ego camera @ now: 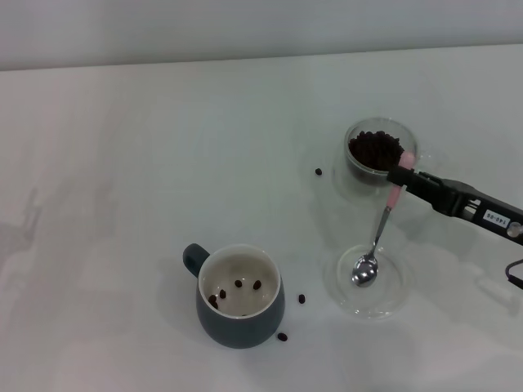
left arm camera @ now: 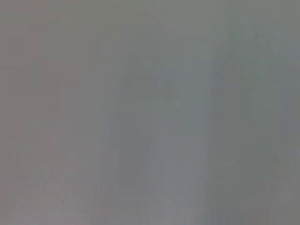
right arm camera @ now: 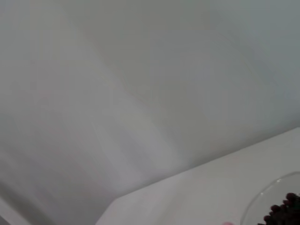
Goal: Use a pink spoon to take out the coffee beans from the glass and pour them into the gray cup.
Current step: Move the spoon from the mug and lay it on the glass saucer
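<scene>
The glass [ego camera: 381,148] stands at the right, holding a dark heap of coffee beans [ego camera: 374,149]; its rim and beans [right arm camera: 283,213] also show in the right wrist view. My right gripper [ego camera: 402,175] reaches in from the right and is shut on the pink handle of the pink spoon [ego camera: 377,242], just in front of the glass. The spoon hangs down with its empty silver bowl over a flat clear dish [ego camera: 369,282]. The gray cup [ego camera: 239,296] stands at front centre with a few beans inside. The left gripper is out of view.
Three loose beans lie on the white table: one left of the glass [ego camera: 319,171], one right of the cup [ego camera: 301,299], one by its base [ego camera: 282,336]. The left wrist view shows only blank surface.
</scene>
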